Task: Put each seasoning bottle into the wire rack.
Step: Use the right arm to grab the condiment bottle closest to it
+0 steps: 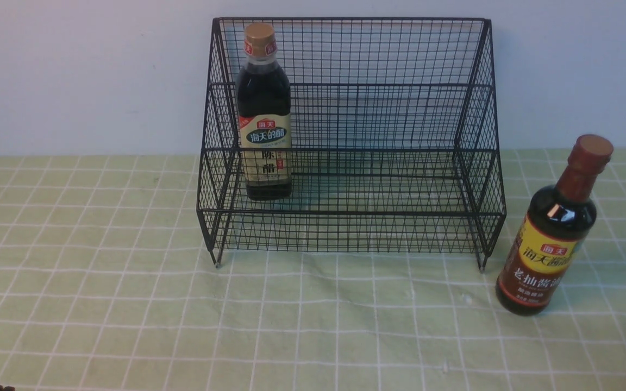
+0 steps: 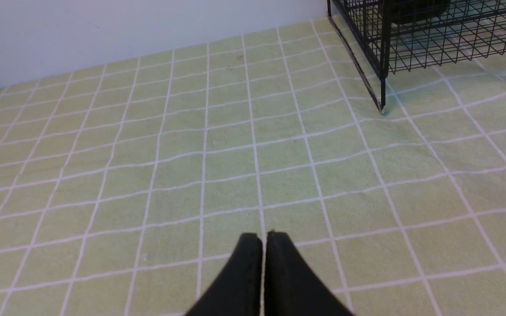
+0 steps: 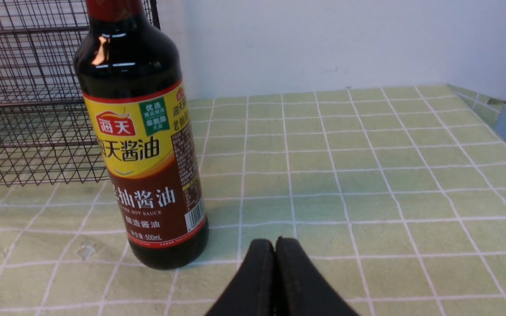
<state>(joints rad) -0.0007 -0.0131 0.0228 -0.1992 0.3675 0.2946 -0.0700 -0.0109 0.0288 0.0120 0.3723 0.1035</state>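
Observation:
The black wire rack (image 1: 476, 108) stands at the back of the table against the wall. The squarish bottle with the gold cap (image 1: 263, 117) stands upright inside it, at the left end of the lower tier. The round bottle with the reddish-brown cap (image 1: 553, 231) stands on the cloth outside the rack, off its right front corner. In the right wrist view this round bottle (image 3: 145, 145) is close ahead and a little to one side of my right gripper (image 3: 275, 240), which is shut and empty. My left gripper (image 2: 264, 235) is shut and empty above bare cloth, with the rack's corner leg (image 2: 382, 87) farther ahead.
A green checked cloth (image 1: 128, 304) covers the table, and a white wall (image 1: 74, 76) rises right behind the rack. The table's right edge (image 3: 494, 105) shows in the right wrist view. A small dark part (image 1: 2, 388) shows at the bottom left corner of the front view.

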